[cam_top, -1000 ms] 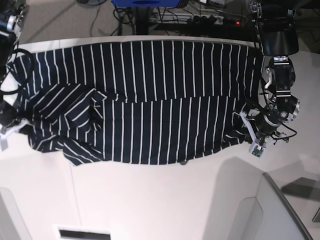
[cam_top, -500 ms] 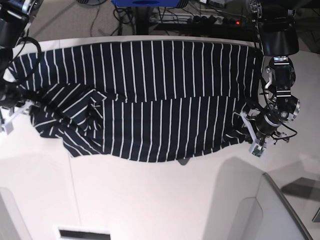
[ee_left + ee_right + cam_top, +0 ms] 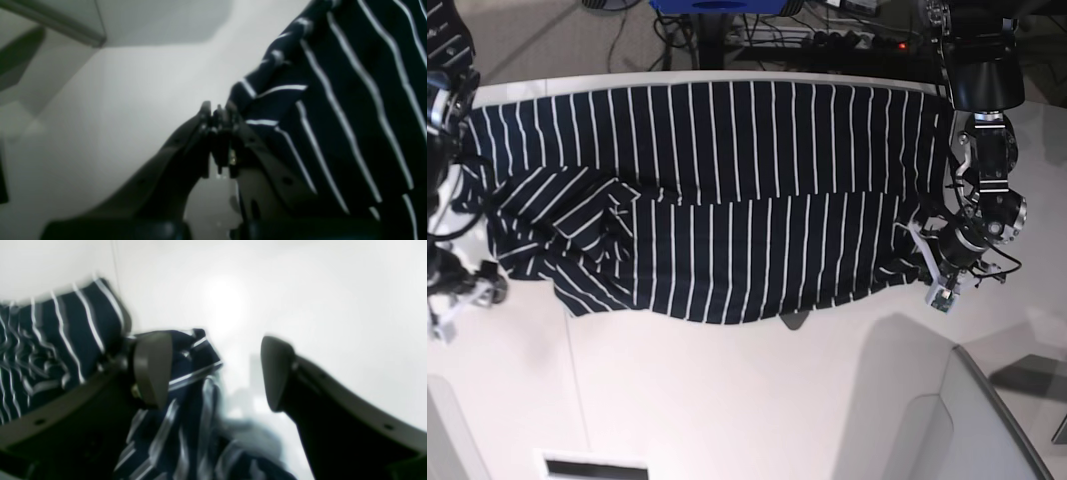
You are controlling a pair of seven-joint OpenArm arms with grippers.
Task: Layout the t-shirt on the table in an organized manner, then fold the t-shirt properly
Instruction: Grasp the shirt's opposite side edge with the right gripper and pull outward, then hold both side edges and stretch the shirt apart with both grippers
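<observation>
The t-shirt lies spread across the far half of the white counter, bunched and wrinkled at its left end. The left claw is pressed together, pinching the t-shirt's edge at the right side. The right claw stands spread, with loose striped cloth beside one finger.

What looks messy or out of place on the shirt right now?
The t-shirt lies mostly flat on the table, but its end by the open right pincer is bunched, with stripes running diagonally across wrinkled folds.
</observation>
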